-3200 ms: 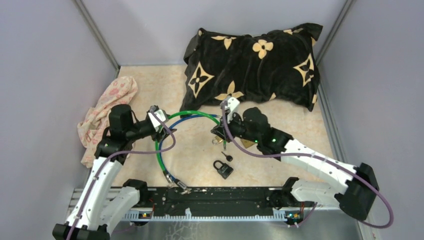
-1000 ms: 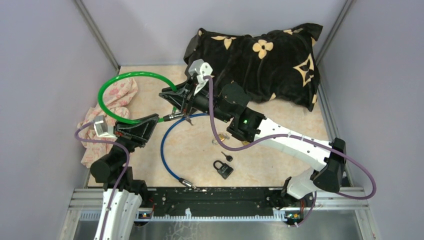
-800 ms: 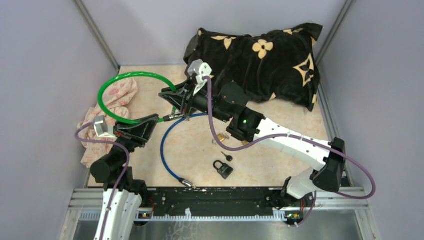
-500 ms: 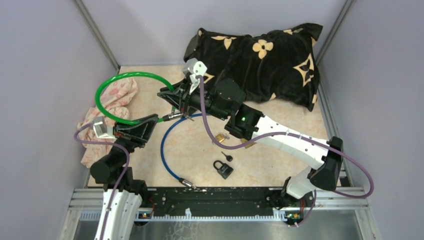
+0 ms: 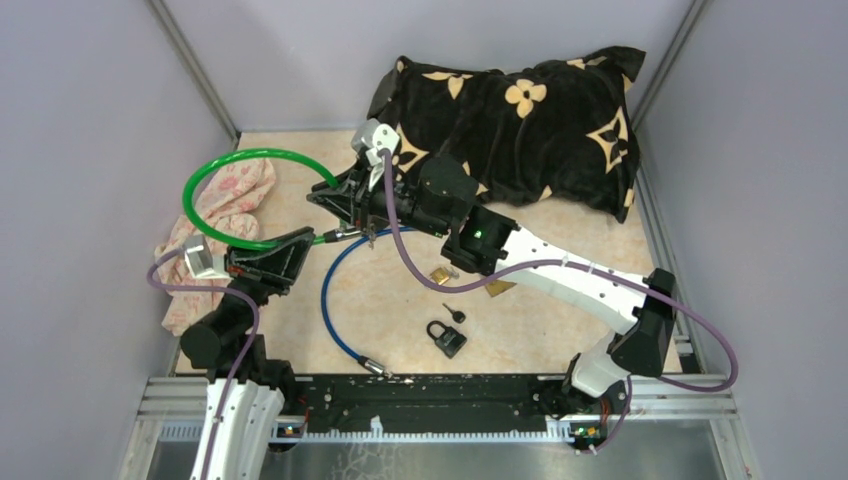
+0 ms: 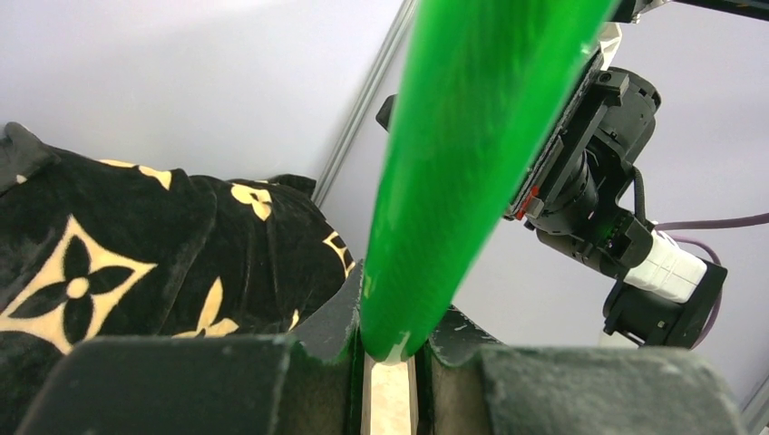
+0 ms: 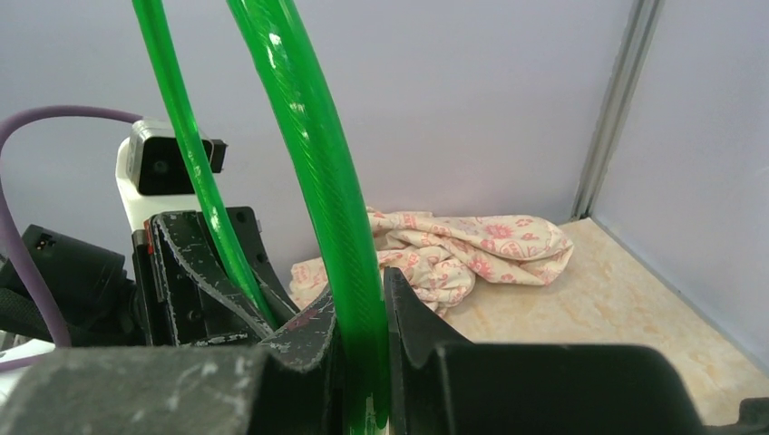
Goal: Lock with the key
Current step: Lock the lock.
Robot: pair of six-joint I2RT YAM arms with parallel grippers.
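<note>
The left gripper (image 5: 303, 243) is closed to a narrow gap on the green cable (image 5: 260, 151), which is pinched between its fingers (image 6: 317, 362) near the cable's metal-tipped end. The right gripper (image 5: 335, 195) is nearly closed on the same cable further along the loop, and the cable is clamped between its pads (image 7: 308, 340). Between the two grips the cable is held up in an arc over the floral cloth (image 5: 215, 225).

The far end of the blue cable (image 5: 328, 300) is hidden under the right arm. Whether it meets the green cable's tip there cannot be made out. A brass padlock (image 5: 438, 275) is partly covered by the same arm. The upper middle of the left wrist view is blocked by the blurred green cable.

The black padlock (image 5: 447, 338) lies on the worktop (image 5: 400, 310) toward the near edge, well apart from both grippers. The key (image 5: 453, 313) lies just beside it on the far side. Whether its shackle is open cannot be told. The black patterned pillow (image 5: 510, 130) is seen at the back.
</note>
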